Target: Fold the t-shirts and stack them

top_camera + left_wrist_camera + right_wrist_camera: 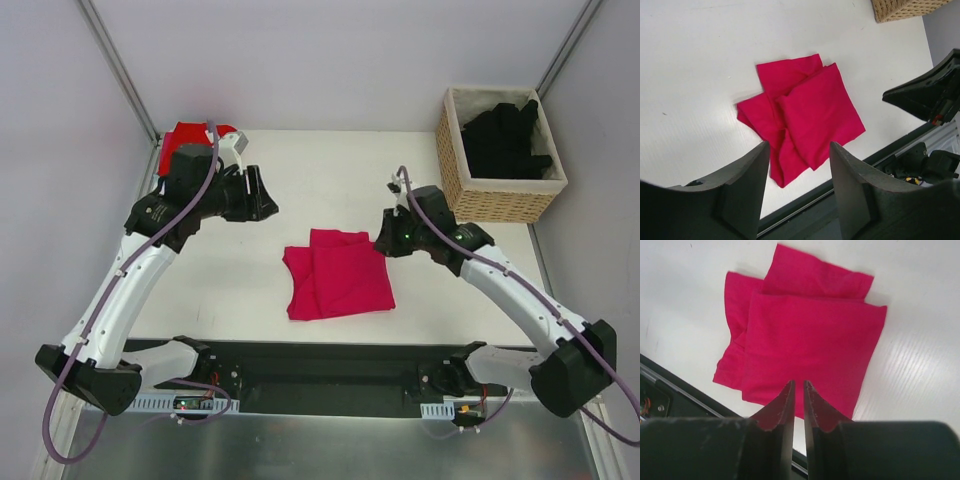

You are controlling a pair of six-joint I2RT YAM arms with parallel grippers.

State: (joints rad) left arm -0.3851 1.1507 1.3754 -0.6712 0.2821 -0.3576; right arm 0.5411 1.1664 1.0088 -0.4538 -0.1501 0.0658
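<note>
A folded magenta-pink t-shirt (338,272) lies in the middle of the table, a second flap sticking out at its back and left. It lies in the middle of the left wrist view (810,110) and the right wrist view (810,340). My left gripper (264,196) hovers up and to the left of it, open and empty (799,147). My right gripper (379,243) sits at the shirt's right back corner, its fingers a narrow slit apart with nothing between them (798,383). A red t-shirt (188,134) lies at the back left, partly hidden by the left arm. Black t-shirts (505,135) fill the basket.
The wicker basket (495,200) stands at the back right corner; its corner shows in the left wrist view (900,9). Grey walls close the back and sides. A black rail (330,365) runs along the table's near edge between the arm bases.
</note>
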